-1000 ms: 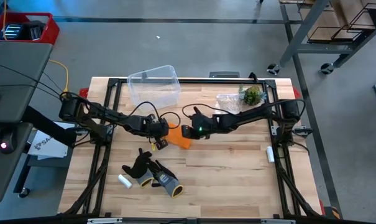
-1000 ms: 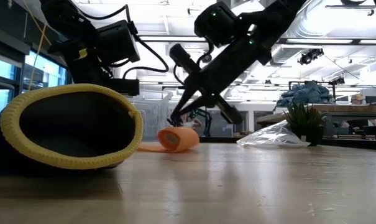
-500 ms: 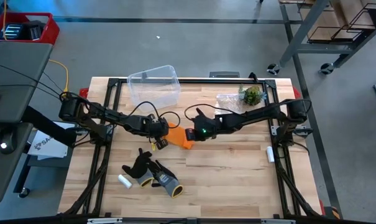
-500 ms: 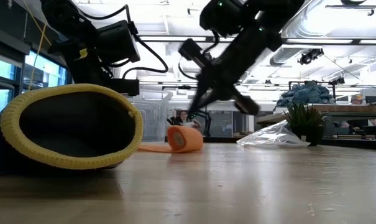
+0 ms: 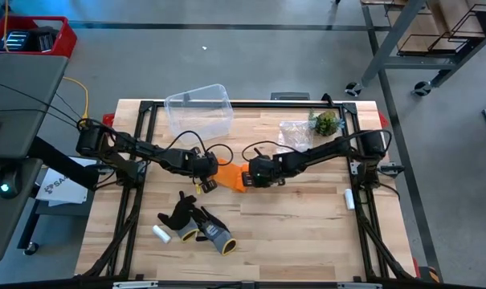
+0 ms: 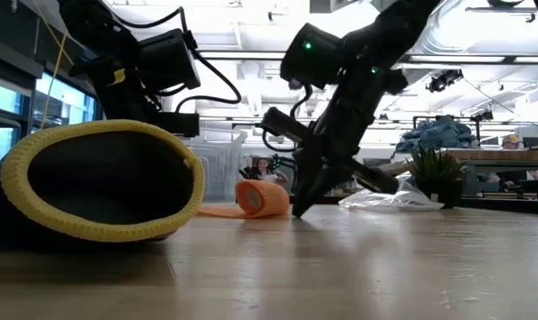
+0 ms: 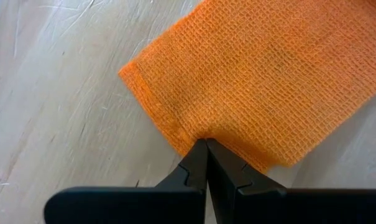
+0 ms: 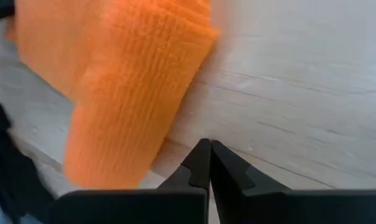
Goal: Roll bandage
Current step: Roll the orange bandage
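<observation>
The orange bandage (image 5: 236,177) lies mid-table. Its rolled part (image 6: 261,197) rests on the wood, and a flat strip (image 6: 217,212) runs from it toward the table's left. My left gripper (image 7: 206,144), shut, stands on the strip's free end (image 5: 218,171); the glove hides it in the low view. My right gripper (image 6: 297,212) is shut, slants down and has its tips at the table just right of the roll (image 8: 132,93). My left gripper presses its shut fingertips down on the short end edge of the flat strip (image 7: 203,127). It comes from above, slanting. The strip lies flat on the wood. My right gripper stands right beside the roll; whether it touches it I cannot tell.
A pair of black-grey-yellow gloves (image 5: 198,225) and a small white cylinder (image 5: 161,234) lie near the front left; one glove (image 6: 100,182) fills the low view's left. A clear plastic box (image 5: 198,108) and a bag with a green plant (image 5: 311,127) sit at the back.
My right gripper has moved from just above the roll slightly toward the table's right, tipped steeper and come down to the table just right of the roll. It has stayed shut.
</observation>
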`<action>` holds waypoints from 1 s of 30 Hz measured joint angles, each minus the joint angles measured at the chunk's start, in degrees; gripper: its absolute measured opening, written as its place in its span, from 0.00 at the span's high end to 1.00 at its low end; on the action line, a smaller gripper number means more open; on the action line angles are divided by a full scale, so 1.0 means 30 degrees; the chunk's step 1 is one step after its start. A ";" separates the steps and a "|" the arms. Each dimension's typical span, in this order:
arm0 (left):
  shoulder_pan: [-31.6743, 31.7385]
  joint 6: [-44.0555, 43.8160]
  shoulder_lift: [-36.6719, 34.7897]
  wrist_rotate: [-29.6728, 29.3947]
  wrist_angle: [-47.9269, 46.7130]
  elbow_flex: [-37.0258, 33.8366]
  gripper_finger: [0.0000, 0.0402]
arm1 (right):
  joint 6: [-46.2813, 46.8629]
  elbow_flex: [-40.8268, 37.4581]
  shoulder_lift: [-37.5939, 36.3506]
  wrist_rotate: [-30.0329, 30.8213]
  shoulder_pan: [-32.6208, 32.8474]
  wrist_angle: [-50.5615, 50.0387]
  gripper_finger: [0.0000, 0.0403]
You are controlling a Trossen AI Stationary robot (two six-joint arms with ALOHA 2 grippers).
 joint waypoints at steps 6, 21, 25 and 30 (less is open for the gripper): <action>0.0000 0.0000 0.0000 0.0022 -0.0032 0.0015 1.00 | 0.0202 0.0000 0.0087 0.0432 -0.0007 0.1808 1.00; -0.0015 0.0816 -0.0022 0.0007 -0.0566 0.0036 1.00 | -0.0931 0.1942 0.0169 0.2167 -0.0431 0.3580 1.00; -0.0015 0.0829 -0.0022 0.0007 -0.0593 0.0036 1.00 | -0.2867 0.2695 0.0088 0.2501 -0.0975 0.3218 1.00; -0.0007 0.0838 -0.0022 0.0022 -0.0608 0.0029 1.00 | -0.4880 0.3888 -0.0973 0.2550 -0.1089 -0.1771 1.00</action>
